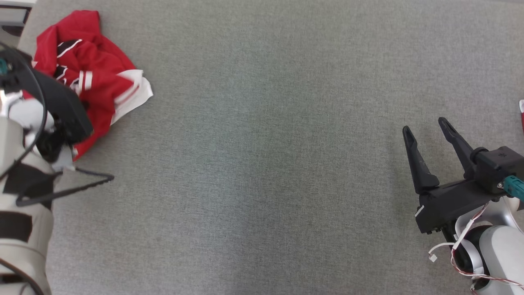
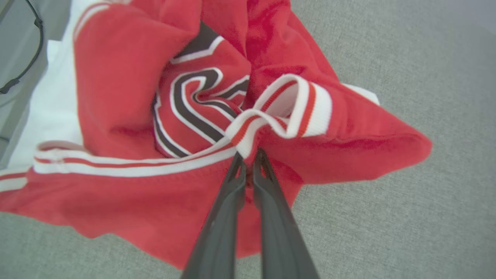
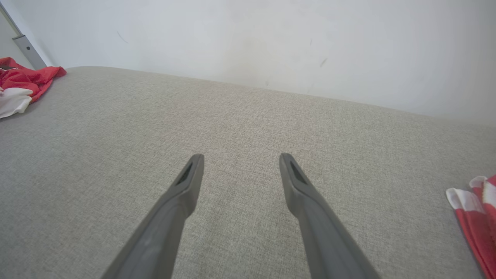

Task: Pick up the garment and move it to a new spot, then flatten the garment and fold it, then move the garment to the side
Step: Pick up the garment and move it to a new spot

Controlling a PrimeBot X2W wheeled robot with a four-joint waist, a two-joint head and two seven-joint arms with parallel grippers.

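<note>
The crumpled red jersey garment with white trim (image 1: 96, 78) lay at the far left of the grey woven fabric surface (image 1: 266, 164). The left gripper (image 2: 248, 157) pinched its striped ribbed edge (image 2: 306, 112) between closed fingers. The right gripper (image 1: 424, 125) was well apart from it, spread wide and holding nothing.

Grey fabric surface (image 1: 266, 155) lay bare across its whole middle, from the red jersey (image 1: 102, 78) bunched in the far left corner to the right gripper (image 1: 425, 126). That left a wide passage for either arm.

Left side was crowded: the left arm (image 1: 20, 205) covered the jersey's near side, and its black cable loop (image 1: 82, 186) jutted out over the surface just beside it.

The right gripper stood spread over bare surface, nothing between its fingers. A red-and-white cloth (image 3: 474, 217) lay at the right edge, near that gripper. A white wall (image 3: 271, 46) closed off the far side.
</note>
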